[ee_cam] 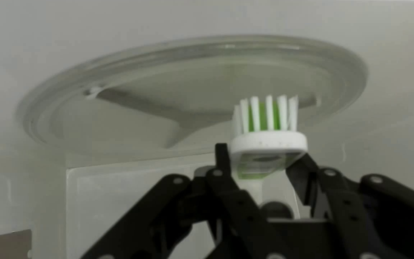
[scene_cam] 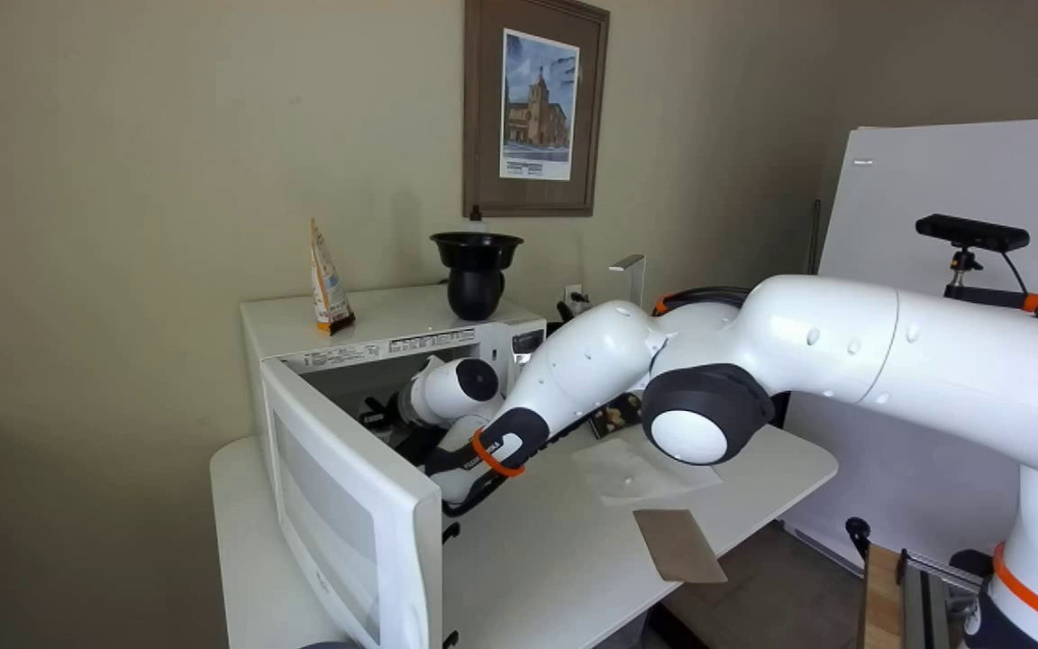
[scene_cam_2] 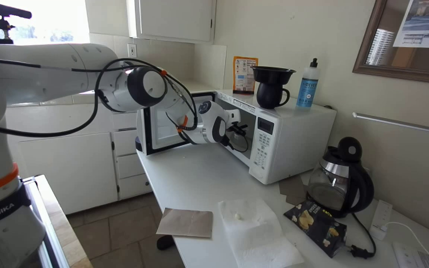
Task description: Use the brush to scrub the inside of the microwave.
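black gripper (ee_cam: 262,162) right up close in the wrist view, clamped on the white brush (ee_cam: 268,141), and they're inside the microwave (scene_cam_2: 285,139), its door (scene_cam: 339,505) standing wide, glass turntable (ee_cam: 178,90) showing beyond the green-and-white bristles (ee_cam: 262,117)!

White capitals on the dark band (scene_cam_2: 4,210) round the arm's base (scene_cam_2: 9,242), at eight o'clock in an exterior view, read "A EMIKA". Other print there is too small or blurred to read: on the bottle (scene_cam_2: 307,89) at two o'clock, the orange packet (scene_cam_2: 245,74) at one, the black packet (scene_cam_2: 314,227) between four and five, and the keypad (scene_cam_2: 262,149) of the microwave (scene_cam_2: 296,139) between three and four.
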Robot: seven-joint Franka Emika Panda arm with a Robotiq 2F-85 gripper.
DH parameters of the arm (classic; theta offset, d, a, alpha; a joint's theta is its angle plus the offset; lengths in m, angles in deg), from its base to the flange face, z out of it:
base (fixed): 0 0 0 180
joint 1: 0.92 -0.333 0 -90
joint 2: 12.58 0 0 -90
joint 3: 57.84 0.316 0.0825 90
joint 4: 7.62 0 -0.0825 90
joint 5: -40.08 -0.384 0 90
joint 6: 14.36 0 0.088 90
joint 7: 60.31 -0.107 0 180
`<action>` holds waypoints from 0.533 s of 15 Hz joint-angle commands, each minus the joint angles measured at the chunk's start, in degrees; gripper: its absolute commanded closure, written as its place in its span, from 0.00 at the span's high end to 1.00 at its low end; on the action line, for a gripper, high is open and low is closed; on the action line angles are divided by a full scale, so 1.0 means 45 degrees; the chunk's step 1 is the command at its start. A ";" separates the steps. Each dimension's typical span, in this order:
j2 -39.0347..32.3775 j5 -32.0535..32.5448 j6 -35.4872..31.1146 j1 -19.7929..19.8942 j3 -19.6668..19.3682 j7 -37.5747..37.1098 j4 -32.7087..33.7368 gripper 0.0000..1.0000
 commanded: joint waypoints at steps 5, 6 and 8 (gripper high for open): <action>0.2587 0.0697 -0.1542 -0.0531 0.0303 0.0244 -0.4737 0.19; 0.2952 -0.0664 -0.1773 -0.0345 0.1143 0.2413 -0.5265 0.19; 0.3666 -0.1029 -0.2270 -0.0246 0.1579 0.3632 -0.6363 0.19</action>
